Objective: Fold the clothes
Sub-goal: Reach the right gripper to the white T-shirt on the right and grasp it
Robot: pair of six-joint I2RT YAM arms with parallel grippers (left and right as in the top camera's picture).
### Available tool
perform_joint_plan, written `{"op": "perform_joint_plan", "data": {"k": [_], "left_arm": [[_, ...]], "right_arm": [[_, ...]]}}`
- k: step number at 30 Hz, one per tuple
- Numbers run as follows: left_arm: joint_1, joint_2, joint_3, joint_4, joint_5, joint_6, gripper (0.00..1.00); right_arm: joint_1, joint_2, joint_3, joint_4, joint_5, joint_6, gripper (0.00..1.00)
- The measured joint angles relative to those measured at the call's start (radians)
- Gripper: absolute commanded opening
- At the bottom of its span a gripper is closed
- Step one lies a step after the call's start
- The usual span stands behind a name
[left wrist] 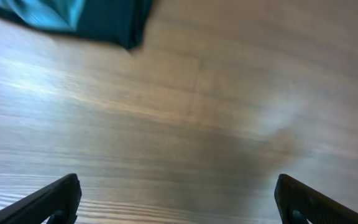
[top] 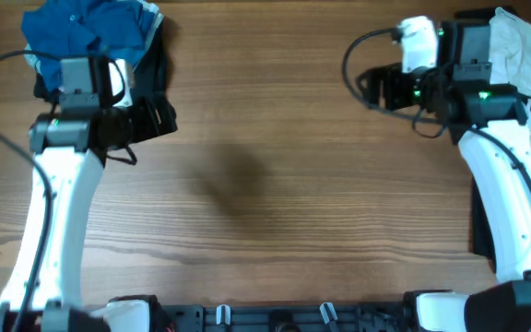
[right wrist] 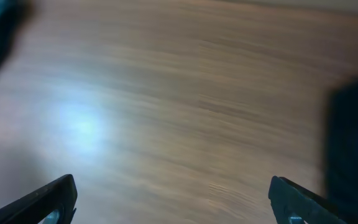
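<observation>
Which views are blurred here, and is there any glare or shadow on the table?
Overhead: sharp and evenly lit, one soft shadow in the middle of the table. Left wrist: wood grain smeared, blue cloth at the top edge soft. Right wrist: blurriest, with a pale glare patch at left and an unreadable dark shape at right.

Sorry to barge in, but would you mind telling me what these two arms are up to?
They are set up to fold clothes, but nothing is in hand yet. The left gripper is open and empty over bare wood, close to a pile of blue and black clothes at the far left. The right gripper is also open and empty, near a white garment at the far right. No garment is spread out on the table.
</observation>
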Motion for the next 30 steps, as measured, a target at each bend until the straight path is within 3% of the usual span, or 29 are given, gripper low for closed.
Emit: {"op": "perform_joint_plan", "data": {"k": [7, 11, 15, 21, 25, 30], "left_arm": [[-0.002, 0.065, 0.0, 0.006, 0.037, 0.008, 1.0], [-0.016, 0.064, 0.0, 0.007, 0.037, 0.008, 0.99], [-0.043, 0.064, 0.0, 0.012, 0.038, 0.009, 0.98], [-0.086, 0.064, 0.0, 0.027, 0.038, 0.009, 0.98], [-0.1, 0.064, 0.0, 0.028, 0.039, 0.009, 1.0], [-0.105, 0.064, 0.0, 0.027, 0.04, 0.012, 1.0]], "right_arm": [[-0.351, 0.07, 0.004, 0.151, 0.187, 0.117, 0.92], [-0.461, 0.175, 0.007, 0.21, 0.201, 0.139, 0.89], [-0.503, 0.304, 0.007, 0.235, 0.201, 0.149, 0.8], [-0.505, 0.439, 0.007, 0.278, 0.201, 0.153, 0.77], [-0.511, 0.502, 0.007, 0.3, 0.201, 0.152, 0.65], [-0.517, 0.548, 0.007, 0.312, 0.203, 0.149, 0.61]]}}
